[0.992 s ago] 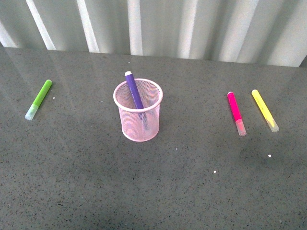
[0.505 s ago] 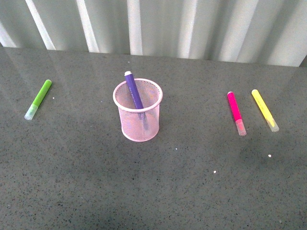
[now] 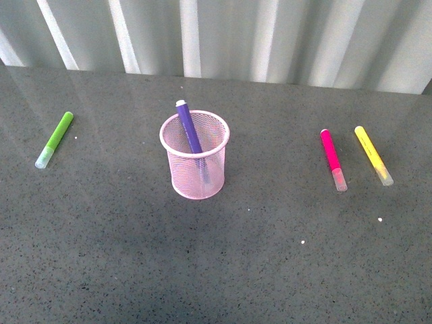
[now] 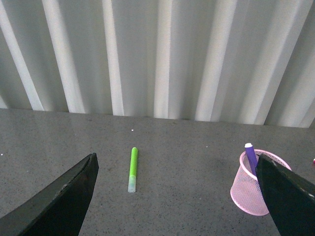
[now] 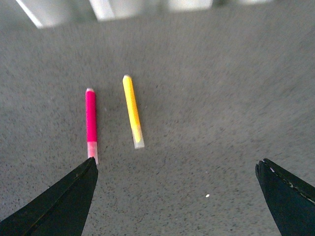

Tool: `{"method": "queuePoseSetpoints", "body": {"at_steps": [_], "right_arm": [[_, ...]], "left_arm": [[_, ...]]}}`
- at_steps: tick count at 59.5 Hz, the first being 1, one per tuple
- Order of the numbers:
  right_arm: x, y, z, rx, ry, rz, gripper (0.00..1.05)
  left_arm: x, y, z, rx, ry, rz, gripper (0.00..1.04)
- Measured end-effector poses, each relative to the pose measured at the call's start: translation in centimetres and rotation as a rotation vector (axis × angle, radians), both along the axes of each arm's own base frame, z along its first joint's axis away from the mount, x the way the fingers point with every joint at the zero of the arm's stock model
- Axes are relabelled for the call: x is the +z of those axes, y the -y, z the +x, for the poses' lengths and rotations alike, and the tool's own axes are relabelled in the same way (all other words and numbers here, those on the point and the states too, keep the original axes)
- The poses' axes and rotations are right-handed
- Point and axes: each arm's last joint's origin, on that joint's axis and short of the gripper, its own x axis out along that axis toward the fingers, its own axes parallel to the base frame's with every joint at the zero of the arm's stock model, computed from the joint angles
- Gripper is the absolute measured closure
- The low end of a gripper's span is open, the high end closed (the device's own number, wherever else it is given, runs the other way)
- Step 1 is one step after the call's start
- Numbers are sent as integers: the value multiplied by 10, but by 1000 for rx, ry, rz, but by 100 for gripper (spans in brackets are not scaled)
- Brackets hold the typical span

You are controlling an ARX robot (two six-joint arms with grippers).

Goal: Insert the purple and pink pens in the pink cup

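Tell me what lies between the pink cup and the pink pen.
Nothing: in the front view only bare grey tabletop separates the pink cup from the pink pen, which lies flat.

Purple pen (image 3: 189,128): low half shows only dimly thru pink cup (image 3: 194,165) mesh. Left gripper (image 4: 175,156): a jaw covers the cup's side; jaws cut off at pic edges.
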Motion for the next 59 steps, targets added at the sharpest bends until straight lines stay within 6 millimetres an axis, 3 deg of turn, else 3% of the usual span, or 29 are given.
{"method": "queuePoseSetpoints", "body": {"at_steps": [9,18,31,59], "right_arm": [[-25,-11,60,37,-137,0,7],[-43,-29,93,75,-197,-23,7],[-81,-59,116,159,-286,-38,7],[-112,-67,165,137,-323,21,7]], "left_arm": [[0,0,0,0,0,0,7],[0,0,0,0,0,0,7],[0,0,0,0,0,0,7],[0,0,0,0,0,0,7]]}}
